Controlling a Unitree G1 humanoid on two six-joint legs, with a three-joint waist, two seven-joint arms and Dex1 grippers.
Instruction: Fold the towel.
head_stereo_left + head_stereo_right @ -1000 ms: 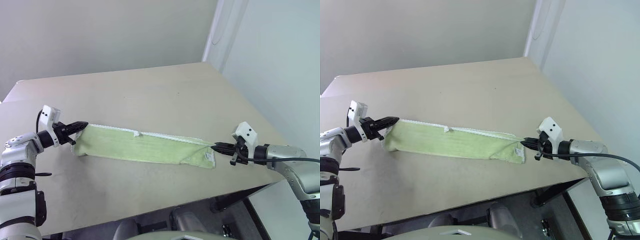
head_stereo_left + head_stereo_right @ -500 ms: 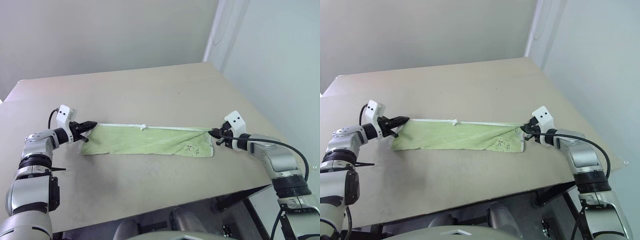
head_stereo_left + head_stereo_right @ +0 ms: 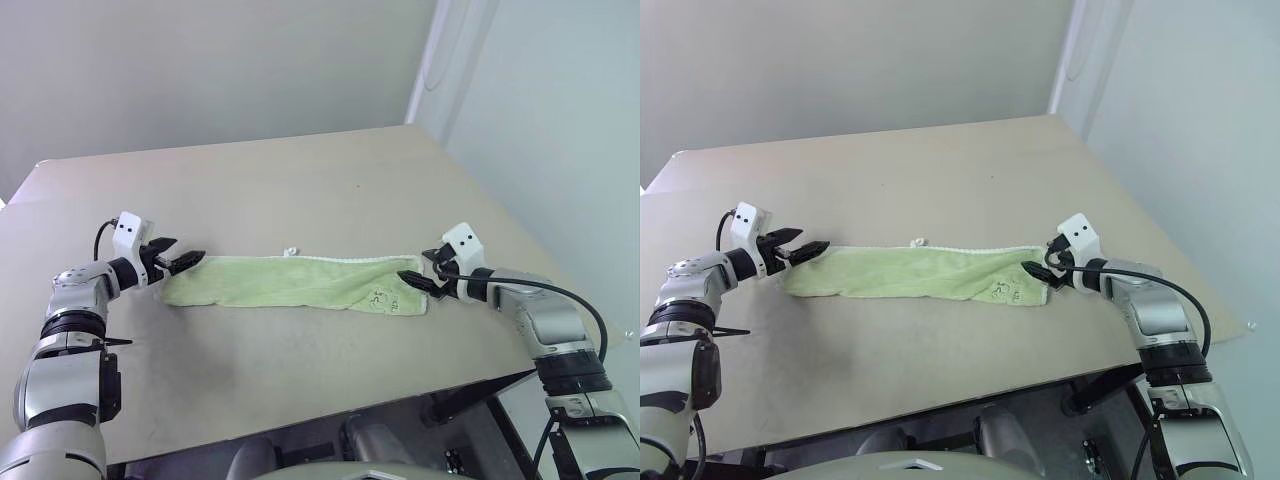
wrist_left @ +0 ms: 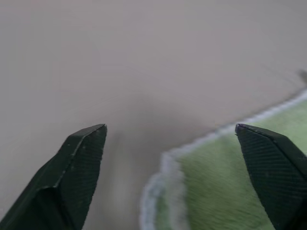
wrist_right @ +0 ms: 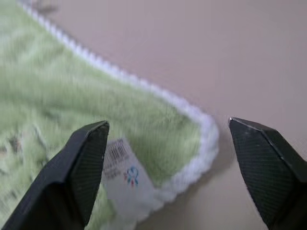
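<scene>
The towel (image 3: pixel 290 284), light green with white edging, lies on the table as a long narrow band folded lengthwise. A small dark mark (image 3: pixel 380 297) shows near its right end. My left gripper (image 3: pixel 186 261) stands open just over the towel's left end, holding nothing. In the left wrist view the towel's white-edged corner (image 4: pixel 165 165) lies between the spread fingers (image 4: pixel 79 163). My right gripper (image 3: pixel 412 281) stands open at the towel's right end. The right wrist view shows that corner (image 5: pixel 201 134) and a white label (image 5: pixel 122 167) below the gripper (image 5: pixel 168 123).
The beige table (image 3: pixel 300 190) stretches far behind the towel. Its front edge (image 3: pixel 330 410) runs close below the towel, and its right corner (image 3: pixel 575 345) lies under my right arm. A small white loop (image 3: pixel 290 250) sticks out at the towel's far edge.
My right gripper carried its end of the towel's edge away from me while my left moved mainly to the right, then both opened and let go. The towel's far edge has dropped onto the table.
</scene>
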